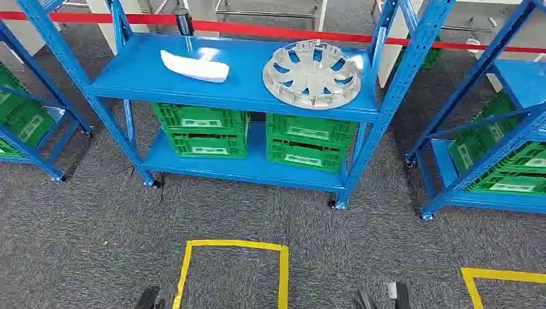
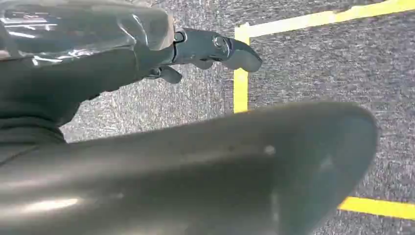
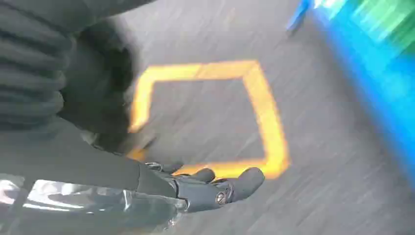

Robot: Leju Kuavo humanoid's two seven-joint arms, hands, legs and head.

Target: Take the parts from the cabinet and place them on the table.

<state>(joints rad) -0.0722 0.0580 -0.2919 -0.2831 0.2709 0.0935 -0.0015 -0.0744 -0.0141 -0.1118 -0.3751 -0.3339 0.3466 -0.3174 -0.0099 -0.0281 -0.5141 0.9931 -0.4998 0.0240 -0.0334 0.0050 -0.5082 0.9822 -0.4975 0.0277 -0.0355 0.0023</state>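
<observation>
Two parts lie on the top shelf of the blue steel rack (image 1: 238, 96) in the head view: a silver wheel cover (image 1: 313, 73), round, shallow-domed, with curved slots ringed around its hub, lying flat toward the right end of the shelf; and a white moulded part (image 1: 194, 65), elongated with a smooth glossy surface, lying toward the left end, well apart from the cover. The rack has perforated angle uprights and small castors. On its lower shelf stand green plastic crates (image 1: 201, 131), ribbed and slotted, stacked in two columns side by side. Similar racks with green crates stand to either side, and a red barrier tape (image 1: 270, 29) runs behind. The floor is grey short-pile carpet marked with a yellow tape square (image 1: 235, 244). The left wrist view supplies the left robot hand (image 2: 210, 51) over the carpet: grey fingers close together and slightly bent, holding nothing, with the yellow tape beneath. The right wrist view, blurred, supplies the right robot hand (image 3: 215, 188): dark fingers extended and loosely apart, holding nothing, above the carpet beside a yellow tape outline, with the blue rack at the frame edge.
</observation>
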